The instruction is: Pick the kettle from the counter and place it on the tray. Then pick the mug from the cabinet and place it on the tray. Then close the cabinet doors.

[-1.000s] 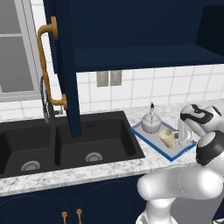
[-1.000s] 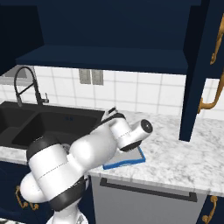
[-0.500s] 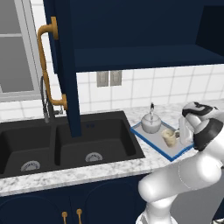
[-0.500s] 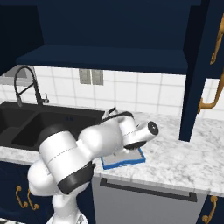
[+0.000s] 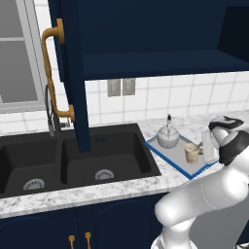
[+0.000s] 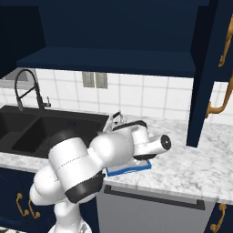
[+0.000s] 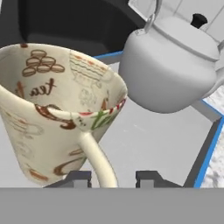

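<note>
And the jaws are letting go! The two-finger gripper (image 7: pixel 113 178), pinched together a second ago, now stands with its dark fingertips (image 7: pixel 78 177) parted either side of the loop handle, no longer squeezing it. By my reading, that makes the mug delivered; only the cabinet doors remain.

The small cream ceramic mug (image 7: pixel 61 109) stands upright on the flat grey tray with the thin blue rim (image 7: pixel 205 144), and beside it on that tray sits the squat silvery-grey kettle (image 7: pixel 175 65) with its dark knob. The mug is printed with brown tea motifs inside and out, and it widens towards the rim.

From the left base view, the tray (image 5: pixel 165 154) lies on the speckled marble counter (image 5: pixel 121 187), just right of the black double sink (image 5: pixel 73 160). Above the sink, the tall navy cabinet door with its curved brass handle (image 5: pixel 73 73) hangs wide open.
</note>
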{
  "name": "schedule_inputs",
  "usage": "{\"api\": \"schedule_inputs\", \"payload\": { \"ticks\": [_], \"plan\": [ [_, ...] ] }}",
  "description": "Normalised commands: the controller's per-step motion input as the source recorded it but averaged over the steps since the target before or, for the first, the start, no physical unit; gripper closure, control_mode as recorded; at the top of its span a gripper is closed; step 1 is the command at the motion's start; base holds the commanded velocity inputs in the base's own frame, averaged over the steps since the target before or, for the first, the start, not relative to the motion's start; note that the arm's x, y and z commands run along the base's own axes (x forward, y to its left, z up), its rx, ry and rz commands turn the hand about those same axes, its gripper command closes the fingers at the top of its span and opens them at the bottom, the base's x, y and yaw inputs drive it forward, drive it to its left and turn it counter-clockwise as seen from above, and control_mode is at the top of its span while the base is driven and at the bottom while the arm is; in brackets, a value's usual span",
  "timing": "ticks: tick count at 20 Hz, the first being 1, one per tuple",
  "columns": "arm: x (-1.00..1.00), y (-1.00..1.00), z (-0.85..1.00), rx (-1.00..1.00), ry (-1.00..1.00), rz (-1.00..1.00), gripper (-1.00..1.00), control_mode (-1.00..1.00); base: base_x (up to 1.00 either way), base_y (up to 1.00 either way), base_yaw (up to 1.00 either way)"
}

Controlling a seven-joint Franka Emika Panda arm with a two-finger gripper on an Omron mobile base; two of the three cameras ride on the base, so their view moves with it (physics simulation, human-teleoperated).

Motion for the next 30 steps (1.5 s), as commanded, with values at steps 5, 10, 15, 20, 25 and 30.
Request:
{"api": "schedule_inputs", "payload": {
  "ticks": [5, 10, 15, 20, 25, 30],
  "plan": [
    [-0.07, -0.14, 0.00, 0.00, -0.10, 0.02, -1.00, -1.00, 0.00, 0.00, 0.00],
    [-0.05, -0.01, 0.02, 0.00, -0.02, 0.01, -1.00, -1.00, 0.00, 0.00, 0.00],
    [-0.10, 0.07, 0.34, 0.00, 0.00, 0.00, -1.00, -1.00, 0.00, 0.00, 0.00],
    [-0.24, 0.47, 0.40, 0.00, 0.00, -0.10, -1.00, -1.00, 0.00, 0.00, 0.00],
    [-0.24, 0.59, 0.35, 0.03, 0.00, -0.15, -1.00, -1.00, 0.00, 0.00, 0.00],
    [-0.18, 0.57, 0.44, 0.00, -0.11, -0.07, -1.00, -1.00, 0.00, 0.00, 0.00]
  ]
}}
